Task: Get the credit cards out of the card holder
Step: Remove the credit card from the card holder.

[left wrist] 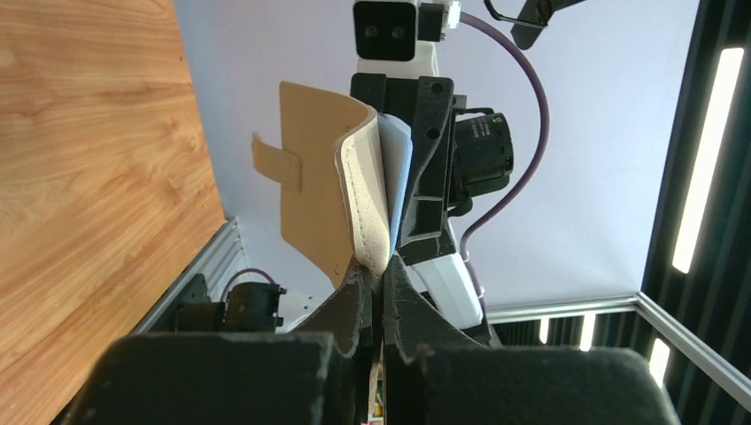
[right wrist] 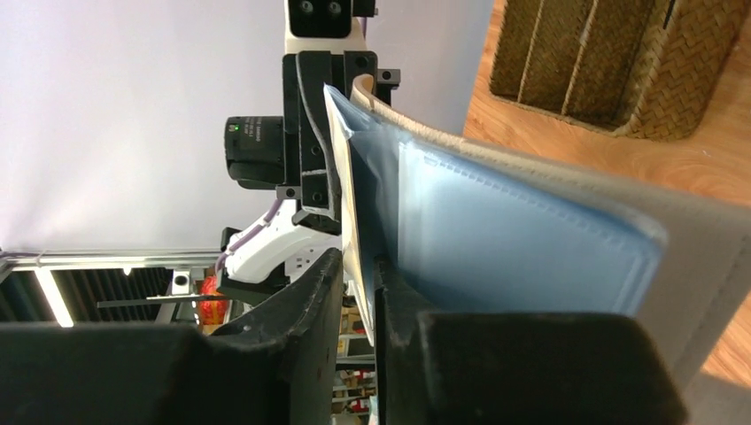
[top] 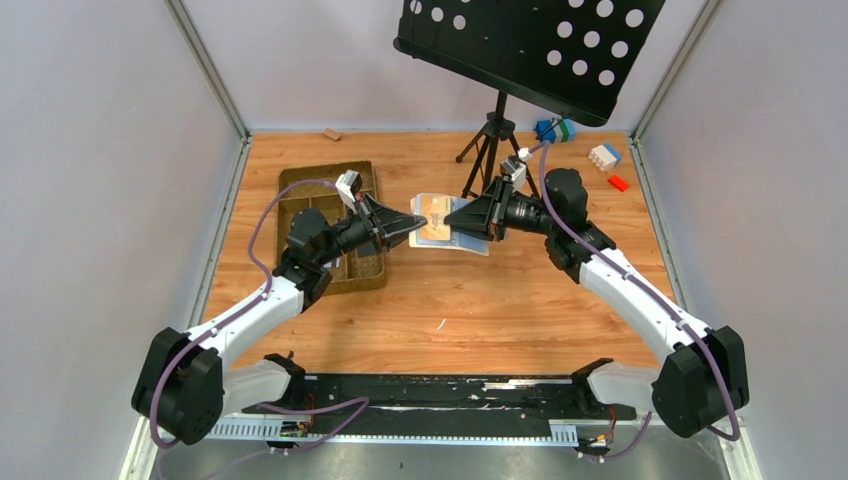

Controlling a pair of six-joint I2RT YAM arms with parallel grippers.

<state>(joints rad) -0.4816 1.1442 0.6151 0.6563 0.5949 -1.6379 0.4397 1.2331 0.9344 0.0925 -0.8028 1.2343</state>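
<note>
Cream-beige, seemingly soft and light, the card holder point(left wrist: 319, 186) sat pinched at its edge in the left gripper point(left wrist: 376, 276), the right gripper point(right wrist: 359, 266) slightly parted at its opposite edge.

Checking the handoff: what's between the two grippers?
Top view: the open card holder with an orange-yellow card in it, with the left gripper and right gripper at it from opposite sides.

Card holder point(top: 432, 204) btw left gripper point(top: 420, 219) & right gripper point(top: 450, 217) (tray point(top: 310, 190) further left).
</note>
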